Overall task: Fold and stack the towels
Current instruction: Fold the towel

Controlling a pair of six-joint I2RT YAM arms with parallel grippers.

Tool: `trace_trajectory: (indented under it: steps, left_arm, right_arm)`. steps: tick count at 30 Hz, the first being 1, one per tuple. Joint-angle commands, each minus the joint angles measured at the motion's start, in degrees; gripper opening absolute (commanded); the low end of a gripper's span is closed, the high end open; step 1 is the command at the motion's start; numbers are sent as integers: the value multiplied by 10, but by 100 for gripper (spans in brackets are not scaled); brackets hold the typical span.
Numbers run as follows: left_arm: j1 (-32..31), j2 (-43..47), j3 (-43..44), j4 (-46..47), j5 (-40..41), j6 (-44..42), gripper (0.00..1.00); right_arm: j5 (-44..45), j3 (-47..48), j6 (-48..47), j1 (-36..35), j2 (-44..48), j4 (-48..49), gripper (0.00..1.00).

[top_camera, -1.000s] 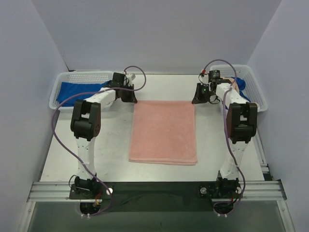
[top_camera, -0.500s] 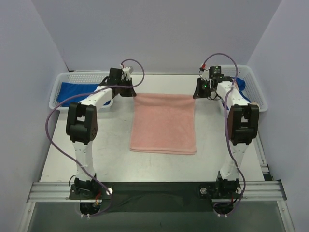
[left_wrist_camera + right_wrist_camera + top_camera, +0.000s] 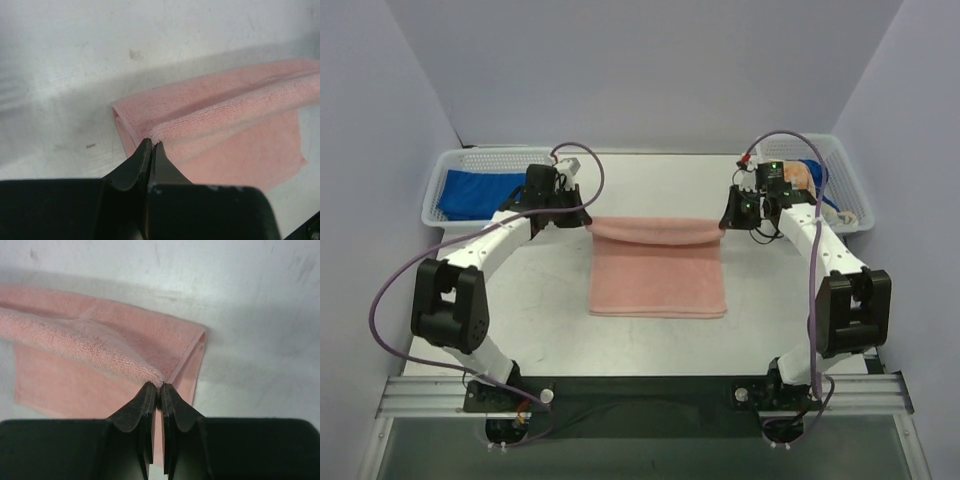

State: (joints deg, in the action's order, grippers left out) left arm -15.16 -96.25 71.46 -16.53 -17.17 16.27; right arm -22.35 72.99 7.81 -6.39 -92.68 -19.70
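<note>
A salmon-pink towel (image 3: 657, 275) lies mid-table, its far edge lifted and rolled toward the near side. My left gripper (image 3: 582, 218) is shut on the towel's far left corner (image 3: 156, 141). My right gripper (image 3: 727, 222) is shut on the far right corner (image 3: 159, 381). Between the two grips the raised edge sags as a soft fold over the flat lower layer (image 3: 240, 150). A royal-blue towel (image 3: 470, 193) lies in the left basket. Another cloth, pinkish with white (image 3: 803, 176), shows in the right basket behind my right wrist.
Two white mesh baskets stand at the back corners, the left one (image 3: 450, 160) and the right one (image 3: 847, 185). Grey walls close the back and both sides. A metal rail (image 3: 640, 392) runs along the near edge at the arm bases.
Both grippers have pulled toward the near side with the towel's far corners, lifting the far edge and rolling it over the flat part. The arms' elbows have swung outward and lower.
</note>
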Motion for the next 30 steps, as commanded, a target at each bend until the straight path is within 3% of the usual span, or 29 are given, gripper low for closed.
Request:
trace_trajectory:
  steps: [1, 10, 18, 30]
  left_arm:
    - [-3, 67, -66, -9, 10, 42, 0]
    - [-87, 221, -209, -56, 84, 89, 0]
    - [-104, 300, -348, -32, 120, 155, 0]
    - [-106, 195, -348, -25, 123, 158, 0]
  right_arm:
    - [34, -59, 36, -14, 64, -12, 0]
    - [63, -209, 83, -51, 203, -10, 0]
    - [54, -313, 113, -51, 233, 12, 0]
    - [53, -353, 137, -50, 162, 39, 0]
